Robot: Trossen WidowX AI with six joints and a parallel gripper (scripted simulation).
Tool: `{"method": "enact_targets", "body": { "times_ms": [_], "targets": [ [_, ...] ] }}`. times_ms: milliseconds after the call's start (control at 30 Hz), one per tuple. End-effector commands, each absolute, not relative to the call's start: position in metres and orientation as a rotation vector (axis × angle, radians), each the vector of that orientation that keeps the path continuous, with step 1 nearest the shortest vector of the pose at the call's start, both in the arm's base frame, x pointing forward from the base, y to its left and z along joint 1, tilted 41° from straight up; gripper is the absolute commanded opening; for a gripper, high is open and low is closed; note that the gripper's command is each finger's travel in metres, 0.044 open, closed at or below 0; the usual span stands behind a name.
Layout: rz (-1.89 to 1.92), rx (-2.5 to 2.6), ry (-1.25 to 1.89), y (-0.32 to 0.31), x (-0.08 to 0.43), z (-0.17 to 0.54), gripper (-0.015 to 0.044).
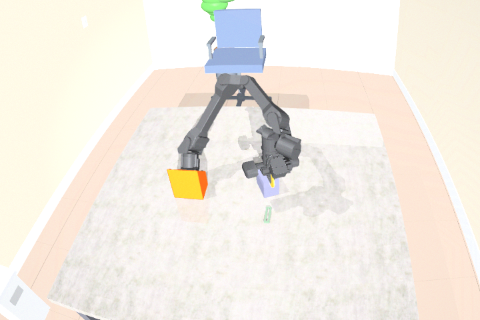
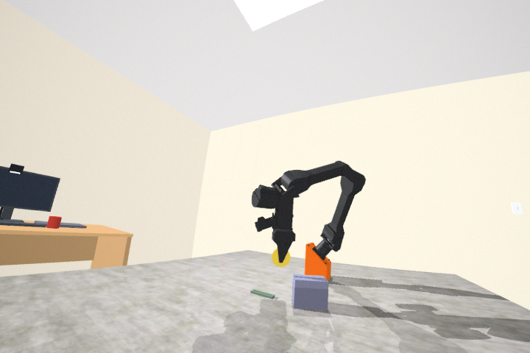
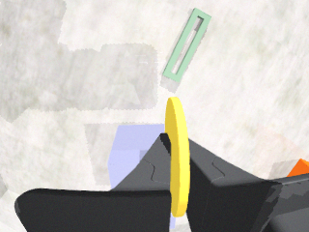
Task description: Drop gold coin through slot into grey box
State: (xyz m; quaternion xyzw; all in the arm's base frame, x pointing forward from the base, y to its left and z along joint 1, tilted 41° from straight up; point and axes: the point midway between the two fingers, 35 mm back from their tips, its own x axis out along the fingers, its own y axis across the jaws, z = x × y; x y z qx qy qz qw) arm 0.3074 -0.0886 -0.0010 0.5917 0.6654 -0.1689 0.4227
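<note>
My gripper [image 1: 271, 178] [image 2: 281, 261] [image 3: 169, 140] is shut on the gold coin [image 1: 272, 182] [image 2: 274, 259] [image 3: 180, 155], which is upright, on edge, in the air. The closed box [image 1: 271, 191] [image 2: 310, 294] [image 3: 135, 140] looks blue-grey and stands on the table. The coin is higher than its lid; in the exterior view it appears up and left of the box. In the wrist view the coin and a finger hide much of the box. The slot shows only as a thin line in the exterior view. The green holder [image 1: 267, 221] [image 2: 262, 293] [image 3: 192, 47] lies empty beside the box.
The orange base block [image 1: 187, 185] [image 2: 316, 262] [image 3: 300, 169] carries the arm, on the left of the box in the top view. The table [image 1: 210, 264] [image 2: 107, 307] bears them all. A blue chair [image 1: 237, 30] stands behind the table.
</note>
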Motion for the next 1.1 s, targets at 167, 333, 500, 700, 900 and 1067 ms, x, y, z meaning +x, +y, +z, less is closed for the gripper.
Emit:
{"method": "enact_targets", "body": {
  "times_ms": [167,333,500,700,900,1067],
  "targets": [
    [-0.419,1.487,1.659,-0.070,0.306,0.017,0.0000],
    [-0.418,1.488,1.659,-0.060,0.304,0.025,0.0000],
    [-0.417,1.489,1.660,-0.050,0.301,0.032,0.0000],
    [-0.415,1.490,1.662,-0.038,0.297,0.041,0.0000],
    [-0.412,1.491,1.663,-0.026,0.293,0.049,0.0000],
    [-0.412,1.491,1.666,-0.023,0.291,0.052,0.0004]
  ]
}}
